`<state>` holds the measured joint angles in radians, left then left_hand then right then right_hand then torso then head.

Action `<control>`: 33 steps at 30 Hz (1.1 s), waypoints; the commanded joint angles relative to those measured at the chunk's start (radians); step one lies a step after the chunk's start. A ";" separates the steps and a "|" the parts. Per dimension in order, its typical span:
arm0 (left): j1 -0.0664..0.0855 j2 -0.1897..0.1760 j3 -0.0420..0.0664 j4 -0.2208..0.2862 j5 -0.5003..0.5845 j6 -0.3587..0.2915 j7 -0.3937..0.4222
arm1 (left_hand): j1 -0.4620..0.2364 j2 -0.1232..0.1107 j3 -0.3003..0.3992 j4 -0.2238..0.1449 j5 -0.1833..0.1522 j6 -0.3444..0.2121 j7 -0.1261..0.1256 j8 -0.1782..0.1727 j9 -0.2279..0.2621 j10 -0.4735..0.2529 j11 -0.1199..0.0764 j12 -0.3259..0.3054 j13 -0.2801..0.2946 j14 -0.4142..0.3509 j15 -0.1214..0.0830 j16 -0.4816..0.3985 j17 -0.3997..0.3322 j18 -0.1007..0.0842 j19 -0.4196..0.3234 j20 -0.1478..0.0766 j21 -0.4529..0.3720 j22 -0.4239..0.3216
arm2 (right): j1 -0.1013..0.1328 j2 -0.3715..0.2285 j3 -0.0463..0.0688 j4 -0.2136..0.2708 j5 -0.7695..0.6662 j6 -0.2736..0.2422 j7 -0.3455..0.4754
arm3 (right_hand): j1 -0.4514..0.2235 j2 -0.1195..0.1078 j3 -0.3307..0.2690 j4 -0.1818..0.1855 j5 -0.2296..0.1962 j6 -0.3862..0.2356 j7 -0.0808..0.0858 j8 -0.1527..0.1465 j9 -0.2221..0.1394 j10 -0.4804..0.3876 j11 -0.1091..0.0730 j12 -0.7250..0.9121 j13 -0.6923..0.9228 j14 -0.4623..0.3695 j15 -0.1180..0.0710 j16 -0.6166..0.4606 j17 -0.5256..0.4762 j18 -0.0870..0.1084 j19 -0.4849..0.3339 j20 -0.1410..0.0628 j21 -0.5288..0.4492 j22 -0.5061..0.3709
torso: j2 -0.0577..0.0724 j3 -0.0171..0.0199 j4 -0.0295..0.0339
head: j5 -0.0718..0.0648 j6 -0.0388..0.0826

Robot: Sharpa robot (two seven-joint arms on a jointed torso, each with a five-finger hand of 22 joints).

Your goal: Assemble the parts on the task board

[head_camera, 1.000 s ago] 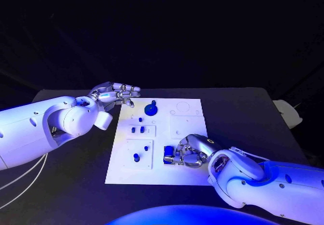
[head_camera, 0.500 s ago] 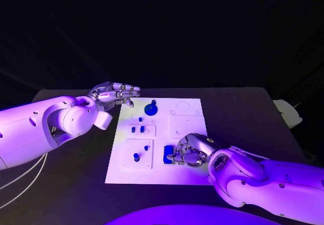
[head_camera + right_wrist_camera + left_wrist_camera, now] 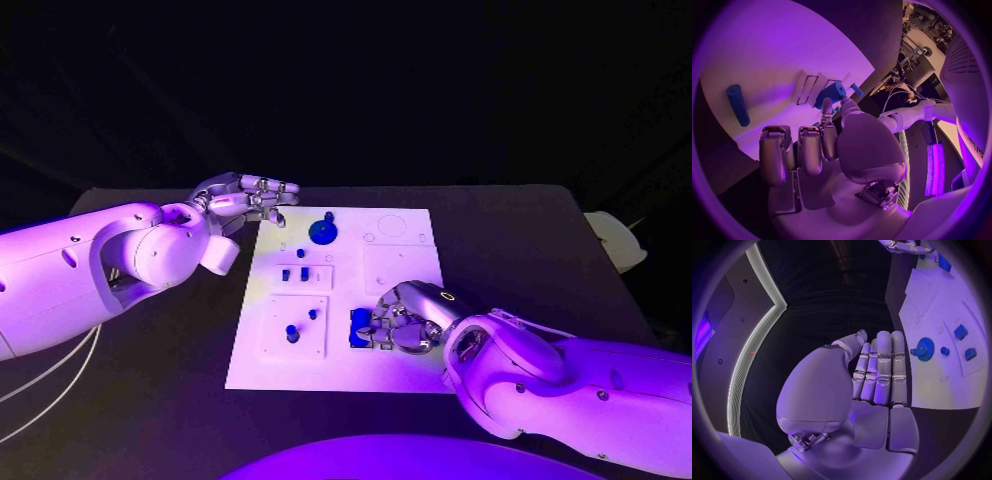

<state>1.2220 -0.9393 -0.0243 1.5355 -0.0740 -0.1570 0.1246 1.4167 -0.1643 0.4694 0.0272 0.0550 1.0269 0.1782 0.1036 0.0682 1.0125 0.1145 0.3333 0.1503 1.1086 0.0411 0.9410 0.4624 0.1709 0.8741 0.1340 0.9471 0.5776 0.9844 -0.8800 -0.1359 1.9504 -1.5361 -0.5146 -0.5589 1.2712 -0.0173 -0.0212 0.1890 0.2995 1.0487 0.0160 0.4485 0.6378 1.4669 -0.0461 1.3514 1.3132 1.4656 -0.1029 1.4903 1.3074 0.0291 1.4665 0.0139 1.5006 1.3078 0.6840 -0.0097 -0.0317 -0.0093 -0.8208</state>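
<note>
The white task board (image 3: 389,270) lies mid-table. A blue gear (image 3: 323,233) stands near its far edge, and small blue pegs (image 3: 294,274) sit in a raised plate below it. At the near end stands a blue block (image 3: 359,328). My right hand (image 3: 405,320) is against the block's right side, with thumb and a fingertip touching the block (image 3: 831,92). A blue cylinder (image 3: 737,104) lies loose on the board beside that hand. My left hand (image 3: 245,198) hovers at the board's far left corner, its fingers (image 3: 882,370) straight and holding nothing, a little way from the gear (image 3: 924,348).
Another raised plate (image 3: 297,326) with two blue pieces sits left of the block. The board's right half has bare recesses and a ring outline (image 3: 391,227). Black table (image 3: 534,250) surrounds the board. A pale object (image 3: 617,240) sits at the table's right edge.
My right hand has shifted very slightly at the blue block. The left hand and the parts on the board stay where they were.
</note>
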 commanded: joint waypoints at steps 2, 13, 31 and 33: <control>0.000 -0.001 0.000 0.004 0.004 0.017 0.002 | -0.002 0.008 -0.005 0.001 -0.002 -0.005 -0.001 0.006 0.000 -0.007 0.002 0.004 0.001 -0.007 0.000 0.006 -0.001 0.013 0.002 0.003 -0.007 -0.001 | -0.004 -0.008 -0.004 -0.002 -0.020 0.029 -0.028 | 0.013 -0.007 0.004 -0.008 -0.005 0.005 -0.002 -0.006 0.001 0.014 -0.007 -0.003 0.103 0.078 -0.005 0.005 0.126 -0.014 0.078 -0.007 0.004 0.244 | 0.001 0.0008 -0.0013 | 0.001 -0.002; 0.000 -0.004 0.000 0.004 0.004 0.017 0.003 | -0.002 0.008 -0.005 0.002 -0.002 -0.005 -0.001 0.006 0.000 -0.008 0.002 0.004 0.001 -0.007 0.001 0.006 -0.001 0.013 0.002 0.003 -0.007 -0.001 | -0.004 -0.024 -0.004 0.011 -0.041 0.024 -0.031 | 0.027 -0.012 0.017 -0.018 -0.002 0.008 -0.004 -0.009 0.000 0.015 -0.008 0.000 0.105 0.079 -0.006 0.006 0.127 -0.015 0.079 -0.008 0.006 0.244 | 0.000 0.0005 -0.0006 | 0.000 -0.006; 0.000 -0.005 0.000 0.004 0.004 0.016 0.006 | -0.003 0.009 -0.006 0.003 -0.002 -0.006 -0.001 0.006 0.000 -0.009 0.002 0.005 0.001 -0.008 0.001 0.007 -0.002 0.013 0.002 0.003 -0.008 -0.002 | 0.023 -0.141 -0.003 0.063 -0.028 -0.063 -0.015 | -0.010 -0.035 0.028 0.009 -0.003 -0.026 0.021 -0.058 -0.023 0.000 0.010 -0.034 0.085 0.075 0.007 -0.004 0.111 -0.011 0.070 0.000 -0.013 0.239 | -0.002 -0.0016 -0.0027 | -0.011 0.000; 0.000 -0.005 0.000 0.005 0.004 0.017 0.008 | -0.003 0.009 -0.006 0.003 -0.002 -0.006 -0.001 0.006 0.000 -0.010 0.002 0.006 0.001 -0.008 0.001 0.007 -0.002 0.013 0.002 0.003 -0.009 -0.002 | 0.032 -0.176 -0.003 0.065 -0.019 -0.066 -0.009 | -0.015 -0.043 0.035 0.017 -0.004 -0.038 0.033 -0.087 -0.039 -0.005 0.021 -0.044 0.080 0.074 0.015 -0.008 0.105 -0.009 0.067 0.007 -0.022 0.236 | -0.003 -0.0023 -0.0022 | -0.017 0.000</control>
<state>1.2219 -0.9452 -0.0244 1.5369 -0.0740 -0.1569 0.1231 1.4168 -0.1644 0.4672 0.0293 0.0550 1.0269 0.1782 0.1036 0.0681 1.0090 0.1181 0.3333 0.1502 1.1086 0.0411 0.9410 0.4616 0.1709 0.8741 0.1340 0.9435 0.5769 1.0131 -1.0426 -0.1392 2.0121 -1.5614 -0.5471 -0.5774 1.2619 -0.0570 0.0155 0.1991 0.3004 1.0168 0.0479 0.3706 0.6041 1.4620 -0.0323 1.3123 1.3066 1.4663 -0.0927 1.4883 1.3073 0.0292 1.4664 0.0140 1.4830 1.3074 0.6824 -0.0107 -0.0335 -0.0196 -0.8220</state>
